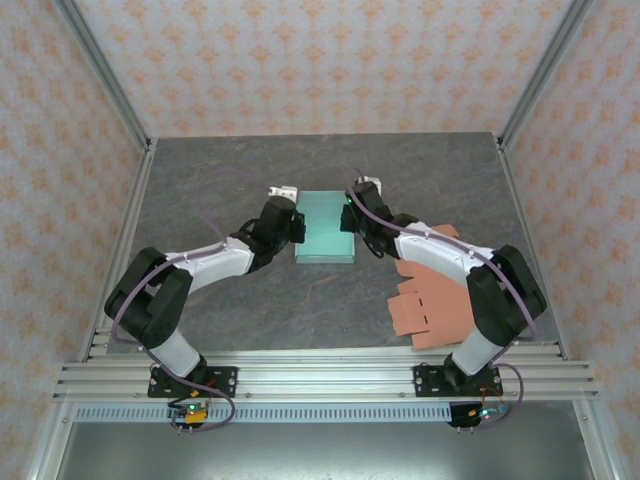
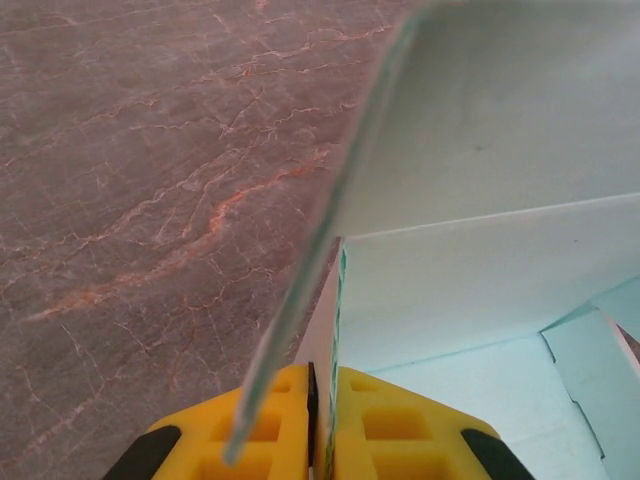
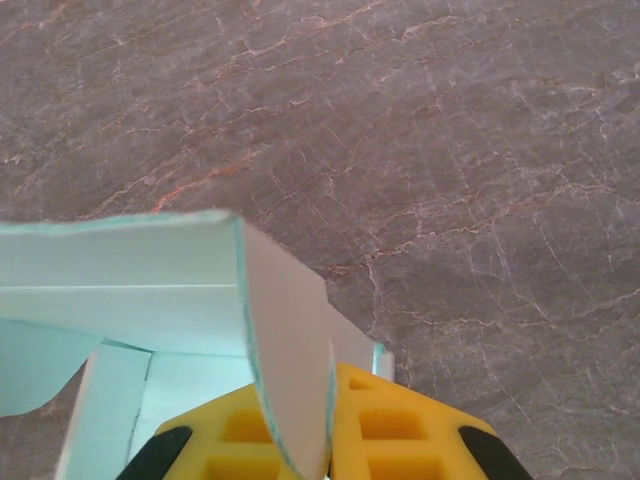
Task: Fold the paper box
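Standing by the rig, I see the paper box (image 1: 325,228) in the middle of the tabletop (image 1: 220,170), right between the two arms. It is pale green and half made, with its open side facing up. Its long way runs from the near edge of the tabletop toward the far wall, so its two long sides face left and right.

The left arm (image 1: 200,265) reaches in from the left, and the left jaws are clamped on the box's left wall. In the left wrist view the thin card wall stands squeezed between the yellow fingers (image 2: 265,425), and the inside of the box opens out to the right of them. The right arm (image 1: 450,255) reaches in from the right, and the right jaws are pinched tight on the right wall. In the right wrist view a flap of the card (image 3: 285,340) sticks up between the yellow pads (image 3: 400,430).

Both arms are about as near to the box as each other, one on each long side. I think the next fold has to go inward, toward the middle of the box.

A flat orange card (image 1: 430,300) lies on the tabletop near the right arm, apart from the box.
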Controlling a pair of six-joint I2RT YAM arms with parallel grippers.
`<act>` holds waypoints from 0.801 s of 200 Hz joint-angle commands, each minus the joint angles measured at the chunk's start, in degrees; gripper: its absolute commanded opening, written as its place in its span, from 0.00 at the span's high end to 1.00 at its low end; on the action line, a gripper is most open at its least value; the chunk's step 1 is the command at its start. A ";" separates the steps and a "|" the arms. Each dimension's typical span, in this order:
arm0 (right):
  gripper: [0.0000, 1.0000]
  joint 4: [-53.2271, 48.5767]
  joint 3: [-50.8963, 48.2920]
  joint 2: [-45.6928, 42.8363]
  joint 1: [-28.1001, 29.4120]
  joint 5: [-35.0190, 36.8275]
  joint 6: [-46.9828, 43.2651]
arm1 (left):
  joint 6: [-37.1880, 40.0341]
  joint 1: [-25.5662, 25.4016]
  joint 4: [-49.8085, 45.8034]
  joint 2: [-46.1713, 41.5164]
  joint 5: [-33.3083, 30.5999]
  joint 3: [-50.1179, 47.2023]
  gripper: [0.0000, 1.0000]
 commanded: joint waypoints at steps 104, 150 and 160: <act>0.82 15.80 -10.82 -2.98 -0.30 -7.88 -5.52 | -0.03 -4.64 14.90 6.57 -12.83 -5.33 0.90; 0.60 23.41 -16.40 -6.32 -5.35 -16.75 -4.11 | 2.29 -4.67 22.90 9.51 -17.54 -7.00 0.91; 0.57 23.86 -17.05 -7.54 -6.08 -19.48 -4.13 | 2.85 -4.60 23.98 9.88 -17.98 -7.35 0.91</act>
